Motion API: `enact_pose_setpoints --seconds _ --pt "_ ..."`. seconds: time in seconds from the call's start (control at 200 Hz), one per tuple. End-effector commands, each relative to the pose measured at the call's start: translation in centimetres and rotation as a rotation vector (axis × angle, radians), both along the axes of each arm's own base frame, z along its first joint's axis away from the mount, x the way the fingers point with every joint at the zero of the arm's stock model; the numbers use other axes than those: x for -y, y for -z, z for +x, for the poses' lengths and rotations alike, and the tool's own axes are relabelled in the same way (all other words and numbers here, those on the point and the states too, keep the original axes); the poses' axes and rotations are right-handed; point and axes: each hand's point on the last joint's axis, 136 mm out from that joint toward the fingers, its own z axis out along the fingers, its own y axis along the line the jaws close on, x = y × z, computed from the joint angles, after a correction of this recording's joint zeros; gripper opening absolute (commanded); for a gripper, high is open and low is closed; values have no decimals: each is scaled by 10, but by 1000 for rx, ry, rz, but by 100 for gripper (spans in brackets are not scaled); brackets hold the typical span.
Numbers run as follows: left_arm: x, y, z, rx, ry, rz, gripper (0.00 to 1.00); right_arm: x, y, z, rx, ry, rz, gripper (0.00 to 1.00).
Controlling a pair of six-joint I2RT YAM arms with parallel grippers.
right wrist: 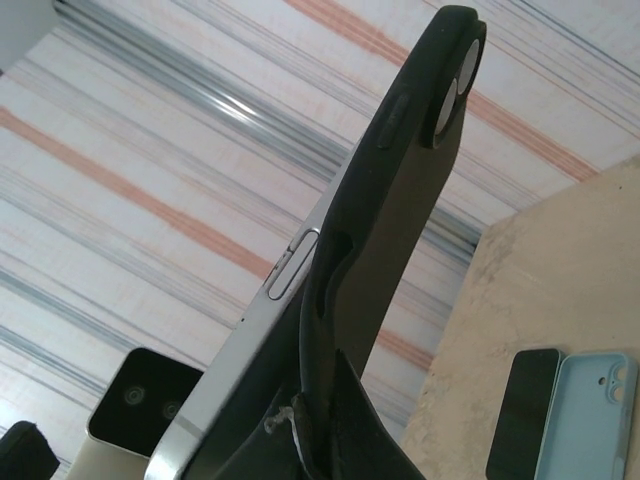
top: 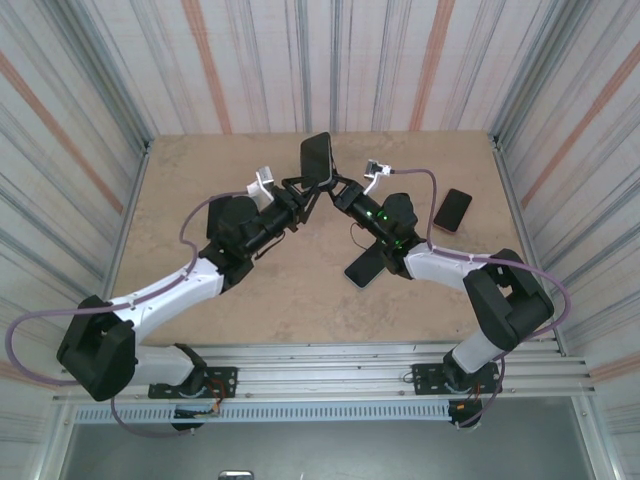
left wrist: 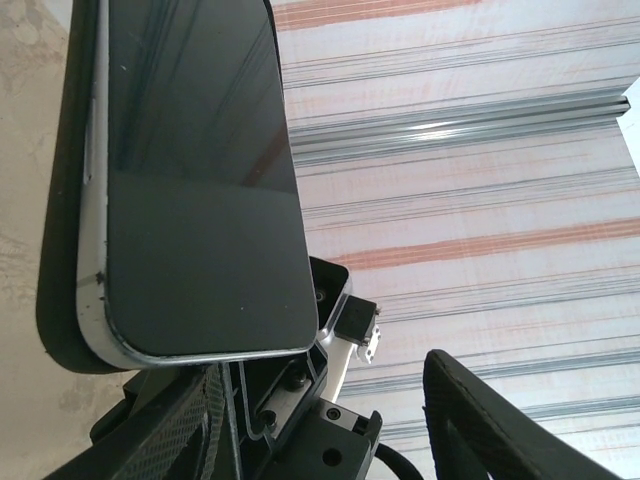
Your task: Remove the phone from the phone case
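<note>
A phone (top: 318, 158) with a dark screen stands upright in the air over the middle of the table, between both grippers. In the left wrist view its screen (left wrist: 200, 180) and silver rim have lifted out of the black case (left wrist: 55, 250) at the lower corner. My right gripper (top: 335, 192) is shut on the case's lower edge (right wrist: 400, 200). The phone's silver side (right wrist: 250, 340) peels away to the left of that edge. My left gripper (top: 300, 195) sits at the phone's bottom with its fingers (left wrist: 480, 420) spread wide, one far to the right of the phone.
A dark phone (top: 452, 210) lies on the table at the right. Another phone (right wrist: 520, 410) and a light blue case (right wrist: 595, 415) lie side by side by my left arm. Striped walls close in the tan table (top: 200, 180) on three sides.
</note>
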Motion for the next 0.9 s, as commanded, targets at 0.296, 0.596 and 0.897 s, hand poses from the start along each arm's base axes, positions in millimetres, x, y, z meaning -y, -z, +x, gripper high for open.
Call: enact_pose_setpoints --seconds 0.296,0.596,0.897 --pt "-6 4 19 -10 -60 -40 53 1 -41 -21 158 5 95 0" --pt "-21 6 28 -33 -154 -68 42 -2 -36 -21 167 -9 115 0" --pt "-12 -10 32 -2 -127 -110 22 -9 -22 -15 145 -14 115 0"
